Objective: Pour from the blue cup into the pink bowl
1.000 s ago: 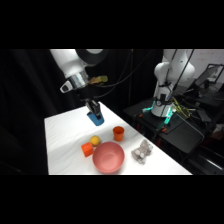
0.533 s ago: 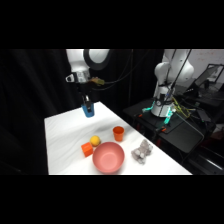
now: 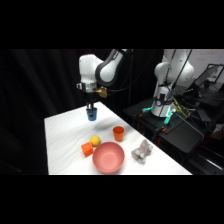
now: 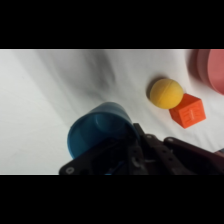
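Note:
The blue cup (image 3: pixel 91 114) hangs upright in the air above the far part of the table, with my gripper (image 3: pixel 91 108) shut on its rim. In the wrist view the blue cup (image 4: pixel 98 131) fills the lower middle, its open mouth facing the camera, and the black linkage covers its lower right side. The pink bowl (image 3: pixel 108 157) rests near the table's front edge, well in front of and below the cup. Only an edge of the pink bowl (image 4: pixel 210 69) shows at the wrist view's upper right.
An orange-red cup (image 3: pixel 118 133) stands behind the bowl. A yellow ball (image 3: pixel 95 140) and an orange cube (image 3: pixel 87 149) lie left of the bowl; both show in the wrist view, ball (image 4: pixel 165 92) and cube (image 4: pixel 187 111). A grey crumpled object (image 3: pixel 142 151) lies right of the bowl.
The arm has carried the blue cup through the air and down; it now hangs lower than a second ago.

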Tool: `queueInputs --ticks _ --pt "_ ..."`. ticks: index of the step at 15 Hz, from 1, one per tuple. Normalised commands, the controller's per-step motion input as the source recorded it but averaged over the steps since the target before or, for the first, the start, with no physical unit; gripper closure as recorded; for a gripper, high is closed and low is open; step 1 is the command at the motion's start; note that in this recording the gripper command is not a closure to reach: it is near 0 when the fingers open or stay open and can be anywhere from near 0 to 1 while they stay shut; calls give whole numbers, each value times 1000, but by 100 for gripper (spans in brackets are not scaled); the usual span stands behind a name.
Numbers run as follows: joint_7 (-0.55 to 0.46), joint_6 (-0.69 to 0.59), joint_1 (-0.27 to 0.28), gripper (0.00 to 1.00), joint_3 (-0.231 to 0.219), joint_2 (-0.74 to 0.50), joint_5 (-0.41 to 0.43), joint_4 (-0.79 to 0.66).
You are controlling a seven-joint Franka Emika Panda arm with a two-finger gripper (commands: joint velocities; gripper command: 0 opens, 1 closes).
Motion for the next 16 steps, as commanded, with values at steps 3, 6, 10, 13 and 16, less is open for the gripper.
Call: queueInputs --ticks 3,6,10,13,16 --pt "373 223 138 18 -86 119 -199 -46" --pt "248 109 124 18 -85 79 -140 12" --pt "155 61 93 18 -76 59 -101 38" --pt "118 50 93 18 -55 79 -85 51" --pt "121 49 104 18 -56 79 -97 52"
